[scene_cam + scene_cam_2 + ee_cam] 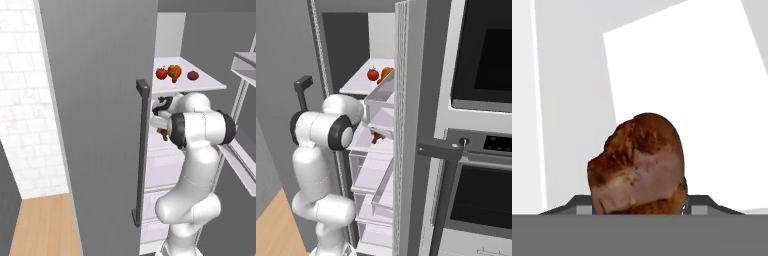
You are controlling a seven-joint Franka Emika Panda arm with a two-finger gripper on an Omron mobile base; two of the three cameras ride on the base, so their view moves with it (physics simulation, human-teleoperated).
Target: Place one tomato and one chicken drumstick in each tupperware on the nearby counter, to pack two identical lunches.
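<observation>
We see the arm reaching into the open fridge, onto the shelf just below the upper fridge shelf. On that upper shelf sit a tomato, an orange drumstick and a darker tomato. A browned chicken drumstick sits between the gripper tips; whether the jaws pinch it we cannot tell.

A browned chicken drumstick fills the near hand view, meaty end up. On the white fridge shelf sit two red tomatoes flanking an orange-brown drumstick.
</observation>
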